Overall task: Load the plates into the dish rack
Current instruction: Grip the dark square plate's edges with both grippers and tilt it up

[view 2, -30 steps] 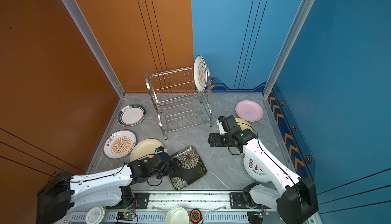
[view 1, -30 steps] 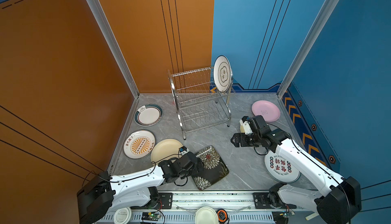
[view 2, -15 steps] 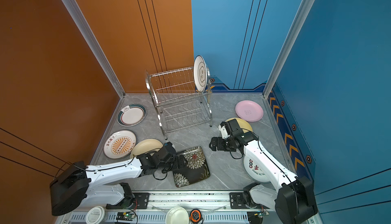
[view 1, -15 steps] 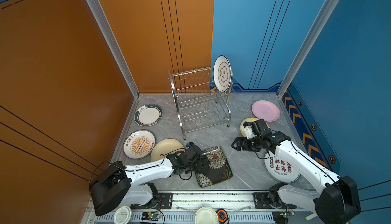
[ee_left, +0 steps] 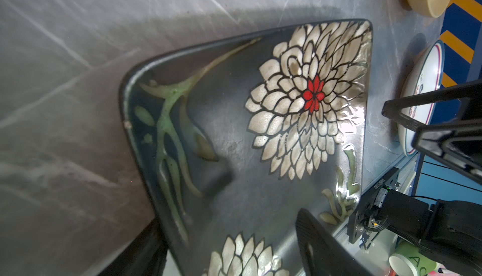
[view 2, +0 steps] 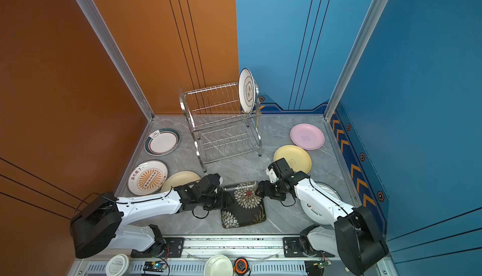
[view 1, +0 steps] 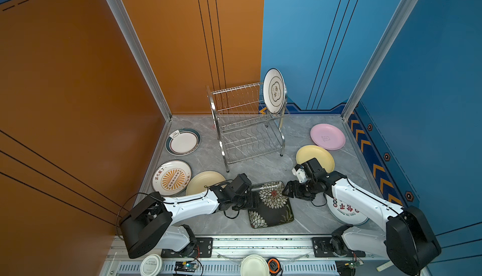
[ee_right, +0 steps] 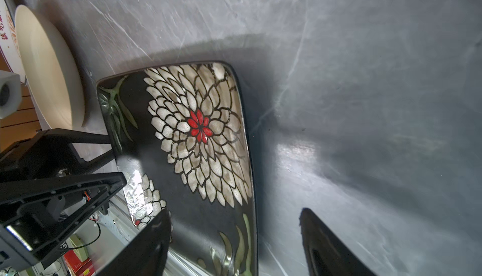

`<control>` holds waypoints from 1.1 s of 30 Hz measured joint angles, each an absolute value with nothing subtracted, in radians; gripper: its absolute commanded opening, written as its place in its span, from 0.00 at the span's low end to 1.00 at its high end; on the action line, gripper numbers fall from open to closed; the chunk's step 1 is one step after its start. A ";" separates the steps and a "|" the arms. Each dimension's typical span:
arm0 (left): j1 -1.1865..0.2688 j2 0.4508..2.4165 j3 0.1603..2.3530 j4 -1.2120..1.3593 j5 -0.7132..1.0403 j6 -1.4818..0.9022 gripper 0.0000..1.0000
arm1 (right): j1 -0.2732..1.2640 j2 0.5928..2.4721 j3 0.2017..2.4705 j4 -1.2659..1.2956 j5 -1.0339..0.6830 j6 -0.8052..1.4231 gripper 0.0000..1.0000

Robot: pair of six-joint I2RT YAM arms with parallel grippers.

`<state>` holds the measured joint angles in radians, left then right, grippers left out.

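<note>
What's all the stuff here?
dish rack: one, steel, back middle
green-rimmed plate: one, white, upright in rack
teal-rimmed plate: one, white, back left
sunburst plate: one, orange, left
cream plate: one, cream, front left
floral plate: one, black, front middle
pink plate: one, pink, back right
yellow plate: one, pale, right
red-lettered plate: one, white, under right arm
printed lid, small dish: one each, white, front rail
left gripper, right gripper: black, open, flanking floral plate

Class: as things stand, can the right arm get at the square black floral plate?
Probably yes: the right gripper stands open astride the square black floral plate at its edge, with nothing between them. The left gripper sits at the opposite edge, out of its way.
</note>
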<state>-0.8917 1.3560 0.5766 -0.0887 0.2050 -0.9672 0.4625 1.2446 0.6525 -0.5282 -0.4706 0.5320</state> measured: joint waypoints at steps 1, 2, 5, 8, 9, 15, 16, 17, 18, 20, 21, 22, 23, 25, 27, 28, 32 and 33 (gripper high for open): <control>-0.889 1.356 0.571 -0.084 0.210 -0.966 0.71 | 0.467 1.253 0.646 -0.517 -0.472 0.539 0.73; -0.887 1.356 0.566 -0.077 0.215 -0.964 0.70 | 0.469 1.262 0.641 -0.506 -0.476 0.545 0.72; -0.881 1.363 0.562 -0.056 0.231 -0.964 0.68 | 0.471 1.284 0.628 -0.476 -0.480 0.556 0.71; -0.880 1.378 0.562 -0.044 0.243 -0.963 0.64 | 0.471 1.304 0.612 -0.444 -0.497 0.560 0.69; -0.878 1.382 0.562 -0.043 0.246 -0.961 0.64 | 0.471 1.311 0.606 -0.434 -0.503 0.560 0.68; -0.870 1.394 0.555 -0.009 0.265 -0.961 0.61 | 0.471 1.338 0.567 -0.352 -0.556 0.579 0.66; -0.870 1.399 0.555 -0.001 0.268 -0.961 0.61 | 0.471 1.339 0.562 -0.334 -0.566 0.582 0.66; -0.870 1.404 0.554 0.012 0.274 -0.961 0.61 | 0.471 1.342 0.555 -0.311 -0.580 0.585 0.66; -0.870 1.409 0.554 0.021 0.279 -0.961 0.61 | 0.471 1.345 0.550 -0.293 -0.589 0.591 0.66; -0.870 1.420 0.553 0.045 0.290 -0.965 0.60 | 0.470 1.354 0.541 -0.257 -0.612 0.602 0.65; -0.866 1.422 0.551 0.052 0.294 -0.966 0.60 | 0.467 1.355 0.537 -0.246 -0.619 0.604 0.65; -0.861 1.423 0.549 0.060 0.300 -0.968 0.60 | 0.465 1.357 0.533 -0.233 -0.627 0.607 0.65; -0.858 1.425 0.548 0.065 0.302 -0.970 0.60 | 0.465 1.361 0.530 -0.220 -0.633 0.608 0.64; -0.853 1.429 0.546 0.080 0.304 -0.976 0.60 | 0.465 1.370 0.528 -0.195 -0.646 0.611 0.64; -0.849 1.434 0.543 0.098 0.304 -0.980 0.60 | 0.465 1.380 0.523 -0.165 -0.662 0.612 0.63; -0.849 1.438 0.542 0.110 0.304 -0.983 0.60 | 0.466 1.386 0.519 -0.148 -0.673 0.612 0.63; -0.849 1.450 0.537 0.148 0.308 -0.988 0.59 | 0.468 1.399 0.497 -0.076 -0.714 0.624 0.60; -0.849 1.452 0.537 0.153 0.308 -0.988 0.59 | 0.470 1.399 0.492 -0.065 -0.719 0.627 0.59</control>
<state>-0.8490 1.4521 0.5373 0.1532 0.3080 -0.9878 0.4698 1.3991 0.4915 -0.0654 -0.7185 0.6270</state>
